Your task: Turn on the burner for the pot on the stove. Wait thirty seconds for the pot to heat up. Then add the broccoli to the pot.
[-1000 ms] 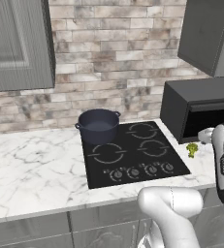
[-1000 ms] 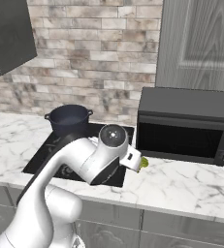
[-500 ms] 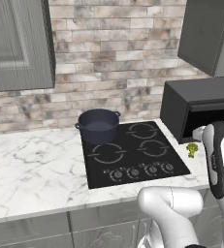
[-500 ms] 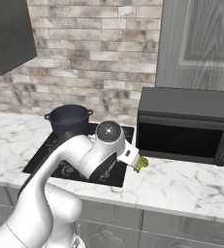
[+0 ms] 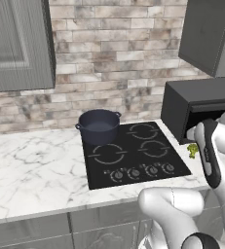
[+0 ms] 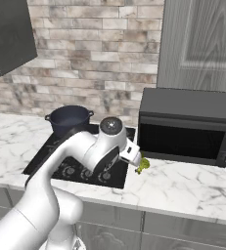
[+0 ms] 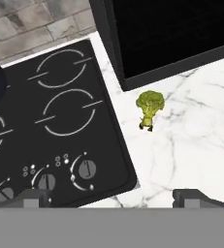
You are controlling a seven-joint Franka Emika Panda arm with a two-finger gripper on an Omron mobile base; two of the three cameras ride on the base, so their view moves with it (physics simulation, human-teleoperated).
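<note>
I'm working in a home kitchen, a rendered one. I see a marble counter with grey cabinets above it and drawer fronts below, and a brick backsplash. A black stove with knobs carries a pot, and a microwave stands beside it.
</note>
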